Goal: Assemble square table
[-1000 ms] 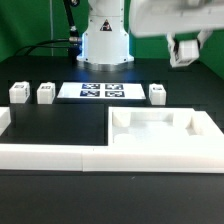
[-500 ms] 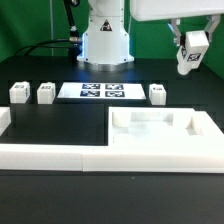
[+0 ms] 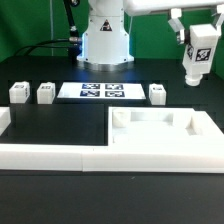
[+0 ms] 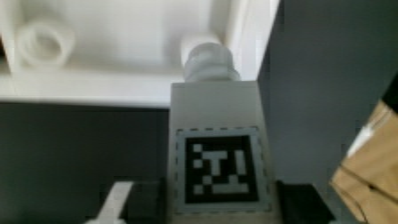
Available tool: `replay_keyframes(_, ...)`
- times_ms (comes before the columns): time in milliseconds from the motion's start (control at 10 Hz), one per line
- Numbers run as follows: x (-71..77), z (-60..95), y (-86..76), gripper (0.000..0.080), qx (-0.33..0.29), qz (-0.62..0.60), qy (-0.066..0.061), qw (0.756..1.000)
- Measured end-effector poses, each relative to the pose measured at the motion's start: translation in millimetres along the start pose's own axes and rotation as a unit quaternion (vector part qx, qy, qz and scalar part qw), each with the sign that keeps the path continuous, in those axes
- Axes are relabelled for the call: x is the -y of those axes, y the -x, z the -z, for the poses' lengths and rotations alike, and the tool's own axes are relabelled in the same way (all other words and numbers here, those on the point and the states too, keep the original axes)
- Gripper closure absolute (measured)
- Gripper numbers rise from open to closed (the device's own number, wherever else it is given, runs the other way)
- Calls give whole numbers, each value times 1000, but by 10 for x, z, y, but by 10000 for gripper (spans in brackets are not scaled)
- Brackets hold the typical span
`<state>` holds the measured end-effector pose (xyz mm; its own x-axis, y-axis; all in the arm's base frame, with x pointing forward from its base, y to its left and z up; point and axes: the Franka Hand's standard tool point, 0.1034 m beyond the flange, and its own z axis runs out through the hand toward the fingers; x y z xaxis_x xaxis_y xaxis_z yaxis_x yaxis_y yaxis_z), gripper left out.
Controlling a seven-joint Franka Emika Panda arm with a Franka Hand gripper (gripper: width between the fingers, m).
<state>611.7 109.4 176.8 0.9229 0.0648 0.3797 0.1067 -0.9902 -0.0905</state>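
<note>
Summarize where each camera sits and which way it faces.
Exterior view: off the arm, facing the robot base across the table; shows the base and the gripper shut on a leg.
Wrist view: on the wrist, looking along the held leg toward the tabletop; fingers flank the leg.
Both show the leg and the tabletop.

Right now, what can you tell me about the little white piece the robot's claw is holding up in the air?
It is a table leg, white and plastic-looking: a blocky body with a narrower rounded peg at one end and black-and-white square tags on at least two faces. The gripper clamps two opposite sides; nothing else touches it. It hangs slightly tilted, peg end down, at the exterior view's right, above the edge of the white tabletop.
</note>
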Motion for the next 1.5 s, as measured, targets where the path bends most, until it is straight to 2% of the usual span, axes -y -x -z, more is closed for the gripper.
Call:
replay_keyframes(200, -18, -10, 54, 508, -74, 1, 2, 997)
replay_keyframes(500, -29, -50, 77, 508, -81, 3, 2, 997)
replay_keyframes(700, -72, -303, 167, 508, -77, 14, 6, 997)
replay_keyframes(1000, -28, -527, 159, 508, -75, 23, 11, 997)
replay_keyframes(1100, 13, -579, 156, 508, -73, 25, 9, 997)
replay_keyframes(1500, -28, -690, 109, 508, -73, 28, 10, 997)
